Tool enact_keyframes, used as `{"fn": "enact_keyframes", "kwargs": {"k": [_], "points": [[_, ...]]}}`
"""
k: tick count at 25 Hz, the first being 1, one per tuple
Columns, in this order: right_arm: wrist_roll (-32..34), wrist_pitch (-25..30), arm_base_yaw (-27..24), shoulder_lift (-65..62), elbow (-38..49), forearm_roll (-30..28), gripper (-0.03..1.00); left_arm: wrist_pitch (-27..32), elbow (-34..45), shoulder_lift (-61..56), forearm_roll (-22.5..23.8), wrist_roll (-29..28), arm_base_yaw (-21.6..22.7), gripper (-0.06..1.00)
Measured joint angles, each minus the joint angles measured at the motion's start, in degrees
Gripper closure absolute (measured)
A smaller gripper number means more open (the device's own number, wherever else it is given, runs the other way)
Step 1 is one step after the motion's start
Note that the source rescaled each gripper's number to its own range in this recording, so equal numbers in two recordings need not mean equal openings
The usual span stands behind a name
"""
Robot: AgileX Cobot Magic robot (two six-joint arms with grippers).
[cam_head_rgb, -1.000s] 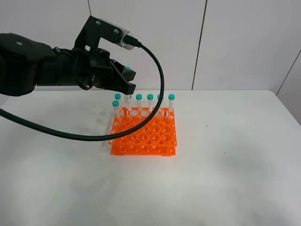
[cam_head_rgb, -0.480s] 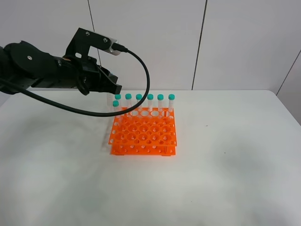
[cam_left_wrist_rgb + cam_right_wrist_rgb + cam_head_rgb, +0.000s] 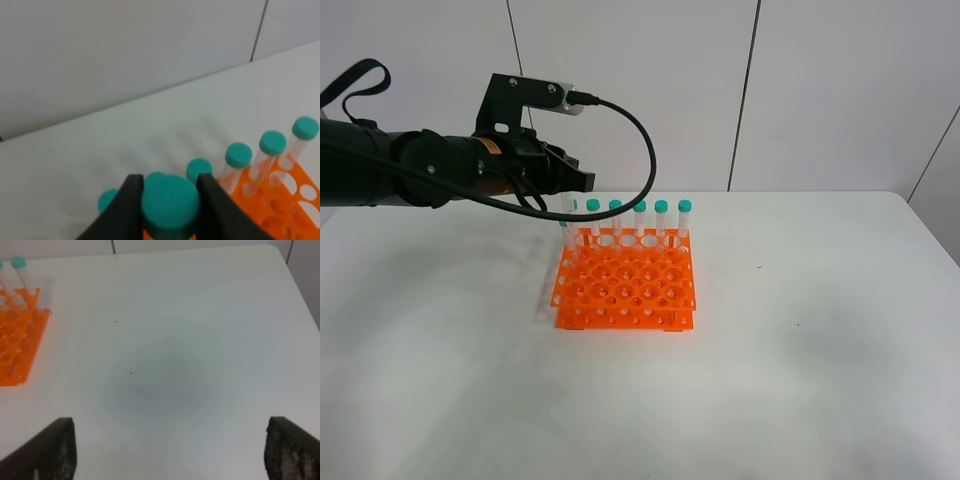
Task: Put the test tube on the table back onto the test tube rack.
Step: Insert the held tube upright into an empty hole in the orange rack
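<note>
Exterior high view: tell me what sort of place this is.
Probably a lab-style robot test bench: an orange test tube rack holding teal-capped tubes, a plain white table, and a black robot arm over the rack.

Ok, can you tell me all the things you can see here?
test tube rack: one, bright orange, middle of the table.
test tubes in the rack: five plainly seen, clear with teal caps, along the far row; more at its left end are partly hidden.
held test tube: one, teal cap, at the rack's far left corner.
table: one, white, under everything.
wall: white panels, behind the table.
cable: one, black, looping off the left arm.
left arm: one, black, reaching in from the left.
left end effector: black, shut on the held test tube.
right end effector: black, open, empty, above bare table.
</note>
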Motion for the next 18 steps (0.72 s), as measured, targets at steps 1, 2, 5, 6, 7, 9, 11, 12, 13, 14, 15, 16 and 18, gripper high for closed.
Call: {"fn": "enact_keyframes", "kwargs": {"k": [1, 2, 5, 6, 7, 9, 11, 12, 13, 14, 15, 16, 18], "points": [[0.0, 0.0, 0.0, 0.0, 0.0, 0.0, 0.16, -0.1, -0.1, 0.7, 0.1, -0.1, -0.3, 0.94], [0.0, 0.0, 0.0, 0.0, 0.0, 0.0, 0.16, -0.1, -0.4, 1.6, 0.1, -0.1, -0.6, 0.94], [0.0, 0.0, 0.0, 0.0, 0.0, 0.0, 0.16, -0.1, -2.4, 4.3, 1.2, -0.2, -1.8, 0.94], [0.0, 0.0, 0.0, 0.0, 0.0, 0.0, 0.16, 0.0, -3.4, 5.3, 1.4, -0.3, -2.3, 0.94], [0.0, 0.0, 0.0, 0.0, 0.0, 0.0, 0.16, 0.0, -4.3, 6.1, 1.5, -0.3, -2.6, 0.94], [0.0, 0.0, 0.0, 0.0, 0.0, 0.0, 0.16, 0.0, -5.6, 7.3, 1.6, -0.3, -3.2, 0.94], [0.0, 0.0, 0.0, 0.0, 0.0, 0.0, 0.16, 0.0, -6.3, 8.2, 1.6, -0.3, -3.4, 0.94], [0.0, 0.0, 0.0, 0.0, 0.0, 0.0, 0.16, -0.1, -6.4, 8.4, 1.6, -0.3, -3.5, 0.94], [0.0, 0.0, 0.0, 0.0, 0.0, 0.0, 0.16, -0.1, -6.5, 8.5, 1.6, -0.3, -3.5, 0.94], [0.0, 0.0, 0.0, 0.0, 0.0, 0.0, 0.16, -0.2, -6.5, 8.5, 1.6, -0.3, -3.5, 0.94], [0.0, 0.0, 0.0, 0.0, 0.0, 0.0, 0.16, -0.4, -6.6, 8.5, 1.6, -0.1, -3.5, 0.94], [0.0, 0.0, 0.0, 0.0, 0.0, 0.0, 0.16, -0.8, -6.7, 8.5, 1.6, 0.0, -3.3, 0.94], [0.0, 0.0, 0.0, 0.0, 0.0, 0.0, 0.16, -1.8, -6.7, 8.5, 1.6, 0.1, -3.3, 0.94]]}}
